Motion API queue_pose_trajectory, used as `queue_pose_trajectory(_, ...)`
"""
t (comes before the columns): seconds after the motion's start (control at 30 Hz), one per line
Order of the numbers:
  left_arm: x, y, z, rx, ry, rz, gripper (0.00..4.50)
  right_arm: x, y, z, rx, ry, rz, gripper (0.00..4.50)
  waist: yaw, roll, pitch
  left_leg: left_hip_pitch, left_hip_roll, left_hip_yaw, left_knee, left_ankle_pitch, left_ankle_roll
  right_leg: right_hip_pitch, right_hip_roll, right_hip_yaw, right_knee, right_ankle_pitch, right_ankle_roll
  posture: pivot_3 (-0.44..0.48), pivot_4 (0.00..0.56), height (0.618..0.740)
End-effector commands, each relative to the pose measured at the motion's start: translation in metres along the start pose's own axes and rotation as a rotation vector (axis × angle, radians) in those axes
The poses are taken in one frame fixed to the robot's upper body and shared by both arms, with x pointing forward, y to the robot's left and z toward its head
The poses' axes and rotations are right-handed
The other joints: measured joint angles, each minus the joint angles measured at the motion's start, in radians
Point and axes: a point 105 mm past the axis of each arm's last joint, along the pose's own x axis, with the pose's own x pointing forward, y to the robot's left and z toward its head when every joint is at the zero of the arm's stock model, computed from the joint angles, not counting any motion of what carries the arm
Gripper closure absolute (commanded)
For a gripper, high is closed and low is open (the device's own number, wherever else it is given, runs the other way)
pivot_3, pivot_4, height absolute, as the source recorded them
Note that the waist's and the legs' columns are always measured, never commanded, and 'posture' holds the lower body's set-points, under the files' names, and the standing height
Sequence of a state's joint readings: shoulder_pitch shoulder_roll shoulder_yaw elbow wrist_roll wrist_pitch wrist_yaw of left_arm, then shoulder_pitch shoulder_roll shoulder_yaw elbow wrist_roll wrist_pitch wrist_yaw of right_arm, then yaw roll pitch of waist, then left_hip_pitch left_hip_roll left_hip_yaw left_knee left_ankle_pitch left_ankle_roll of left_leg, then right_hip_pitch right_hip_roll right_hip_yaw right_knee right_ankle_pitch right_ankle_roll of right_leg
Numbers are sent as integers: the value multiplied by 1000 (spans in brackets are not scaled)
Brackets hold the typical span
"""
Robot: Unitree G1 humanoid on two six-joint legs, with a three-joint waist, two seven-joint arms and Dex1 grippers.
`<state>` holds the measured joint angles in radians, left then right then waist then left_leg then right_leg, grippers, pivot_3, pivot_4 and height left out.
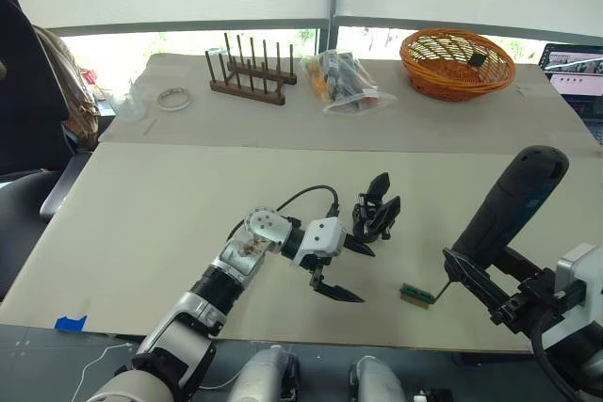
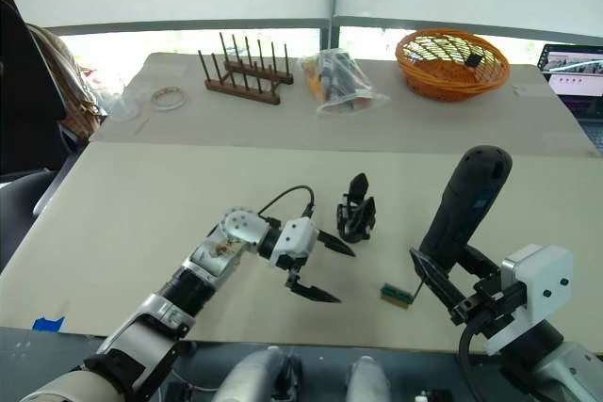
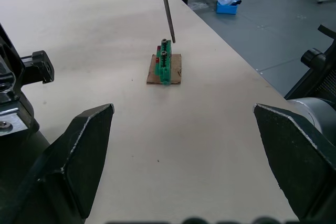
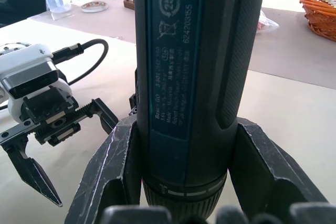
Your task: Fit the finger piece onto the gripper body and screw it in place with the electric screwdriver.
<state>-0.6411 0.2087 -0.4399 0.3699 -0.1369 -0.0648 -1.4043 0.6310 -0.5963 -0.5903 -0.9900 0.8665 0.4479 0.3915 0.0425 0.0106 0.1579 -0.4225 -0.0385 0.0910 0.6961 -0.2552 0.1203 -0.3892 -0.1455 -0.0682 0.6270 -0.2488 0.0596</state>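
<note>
On the bench (image 1: pixel 141 233), my left gripper (image 1: pixel 350 270) fingers spread wide, empty, beside the upright gripper body (image 1: pixel 376 210), my right gripper (image 4: pixel 181 182) clamping the electric screwdriver (image 1: pixel 504 214), its bit on the green screw block (image 1: pixel 415 295).

Gripper body (image 1: pixel 376 213): small chunky black mechanism, stood upright on the table at frame centre, pointed finger raised. Electric screwdriver (image 1: pixel 503 211) is seen lower right, tilted, bit down at the small green block (image 1: pixel 415 295).

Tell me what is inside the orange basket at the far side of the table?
Inside the orange basket one small dark object lies near the rim; what it is cannot be told. The near wall hides part of the bottom.
</note>
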Motion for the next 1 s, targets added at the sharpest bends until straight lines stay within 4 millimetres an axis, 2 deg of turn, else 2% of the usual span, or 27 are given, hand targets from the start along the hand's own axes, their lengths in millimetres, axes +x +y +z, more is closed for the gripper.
queue_pose_trajectory(0.03,0,4,7,39,-10,4,0,-2,6,14,-36,-56,24,2575,0,0,0,0,0,0,0,0,0,0,0,0,0,0,0,0,150,740)
queue_pose_trajectory(0.4,8,-1,3,20,-14,-18,0,-3,5,29,-42,-113,34,2575,0,0,0,0,0,0,0,0,0,0,0,0,0,0,0,0,150,740)
queue_pose_trajectory(0.57,10,-7,0,-1,-14,-31,0,-1,2,27,-43,-108,33,2575,-1,0,0,0,0,0,0,0,0,0,0,0,0,0,0,0,150,740)
queue_pose_trajectory(1.0,9,-3,0,6,-6,-15,0,2,-1,20,-47,-105,22,2575,0,0,0,0,0,0,0,0,1,0,0,0,0,0,0,0,150,740)
